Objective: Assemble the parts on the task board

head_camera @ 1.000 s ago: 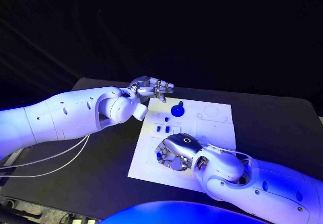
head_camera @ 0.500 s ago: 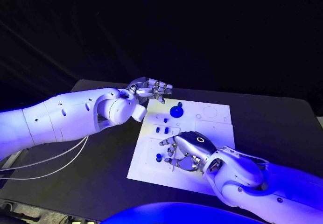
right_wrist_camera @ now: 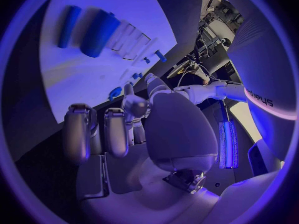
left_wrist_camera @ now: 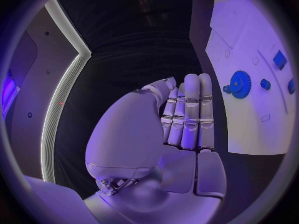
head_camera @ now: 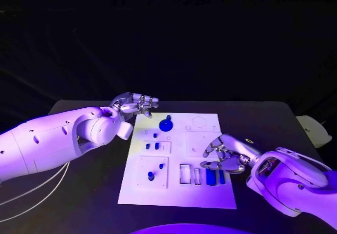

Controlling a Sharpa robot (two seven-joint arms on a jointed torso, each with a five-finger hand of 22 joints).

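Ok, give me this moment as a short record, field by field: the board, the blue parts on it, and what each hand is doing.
board: white task board flat on the black table
round part: blue gear near the board's far edge
long parts: two blue bars next to two empty slots on the board's right side, beside the right hand
left hand: left hand at the board's far left corner, fingers together, holding nothing
right hand: right hand over the board's right edge, fingers curled, nothing visibly held

Dim violet-blue light washes everything, and the backdrop beyond the black table falls into darkness. The flat white task board catches the most light. Both wrist views bend straight edges strongly toward their dark circular rims.
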